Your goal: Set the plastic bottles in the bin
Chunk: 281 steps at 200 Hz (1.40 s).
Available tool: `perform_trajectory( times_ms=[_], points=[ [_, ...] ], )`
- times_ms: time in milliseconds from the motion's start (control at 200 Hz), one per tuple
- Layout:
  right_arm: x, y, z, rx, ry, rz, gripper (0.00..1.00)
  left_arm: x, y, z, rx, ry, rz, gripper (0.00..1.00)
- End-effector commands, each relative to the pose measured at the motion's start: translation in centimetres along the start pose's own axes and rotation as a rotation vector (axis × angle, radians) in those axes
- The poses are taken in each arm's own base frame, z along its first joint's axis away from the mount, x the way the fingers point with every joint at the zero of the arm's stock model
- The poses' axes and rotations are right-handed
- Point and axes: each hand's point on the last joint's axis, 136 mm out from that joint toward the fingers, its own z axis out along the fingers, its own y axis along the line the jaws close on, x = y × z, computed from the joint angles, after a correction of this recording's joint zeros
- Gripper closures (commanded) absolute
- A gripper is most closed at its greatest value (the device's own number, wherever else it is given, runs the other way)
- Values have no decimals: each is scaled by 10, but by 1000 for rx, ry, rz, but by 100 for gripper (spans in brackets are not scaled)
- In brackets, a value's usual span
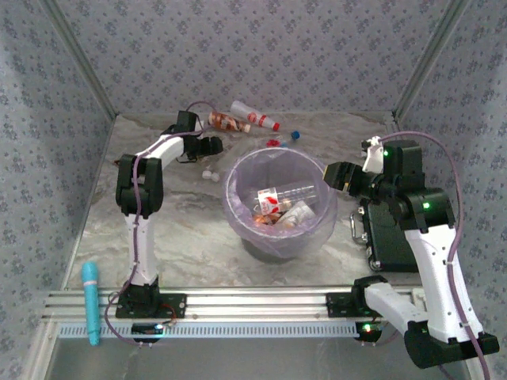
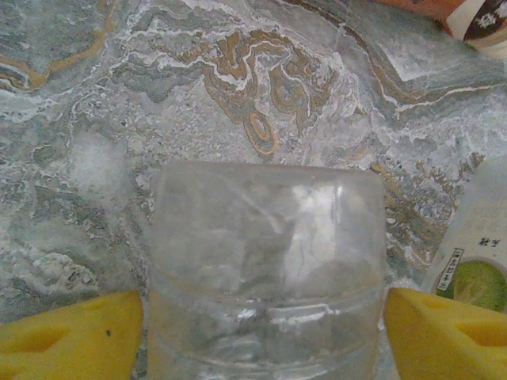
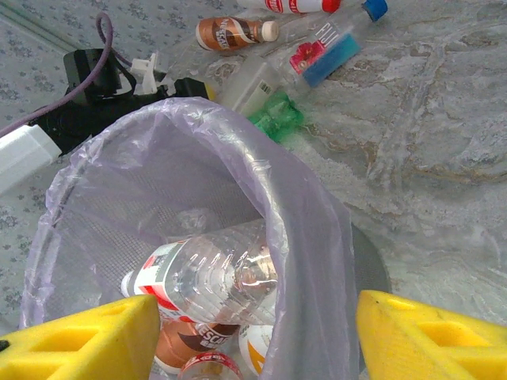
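Left gripper [image 2: 264,317]: yellow pads [image 2: 71,332] astride clear bottle [image 2: 265,237] on marble table [image 2: 238,95], at or just short of its walls; clamped or not, cannot tell.
Clear bottle: looks empty. Judged light, thin-walled, slick, easily dented. Take across ribbed body, mild squeeze.
Right gripper [image 3: 257,332]: jaws apart, empty, above bin [image 3: 301,229].
Bin: several bottles [image 3: 214,273] inside.
More bottles [image 1: 253,117] on table beyond bin.

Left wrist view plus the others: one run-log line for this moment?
left pincer: straddling clear bottle on table, grip unclear | right pincer: open, empty, over bin | bin contents: several bottles
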Motion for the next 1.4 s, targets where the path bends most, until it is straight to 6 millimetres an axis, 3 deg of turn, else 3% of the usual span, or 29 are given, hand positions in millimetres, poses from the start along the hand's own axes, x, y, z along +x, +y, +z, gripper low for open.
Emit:
perform_trajectory(
  times_ms=[0,200,605,705,810,994,1149,1274,1399],
  points=[
    [5,0,0,-14,12,19,32,7,2,-1,-17,16,0,25],
    [5,0,-1,-14,10,20,32,1,5,-19,-69,-2,25,34],
    [-4,8,2,-47,-1,13,32,-30,-7,-72,-99,-74,105,48],
    [-6,8,3,-47,1,10,32,-38,-16,-93,-85,-109,120,49],
    [-7,8,4,-49,2,5,32,-51,-29,-133,-83,-173,158,52],
    [-10,11,8,-63,5,-4,33,-62,-81,-238,-30,-336,260,59],
    [-7,9,21,-66,44,2,35,-43,-136,-315,-28,-465,402,64],
    [-2,4,29,-50,74,5,40,-18,-184,-356,84,-511,478,67],
    [4,-2,38,-26,108,8,49,16,-236,-374,216,-495,584,70]
  ],
)
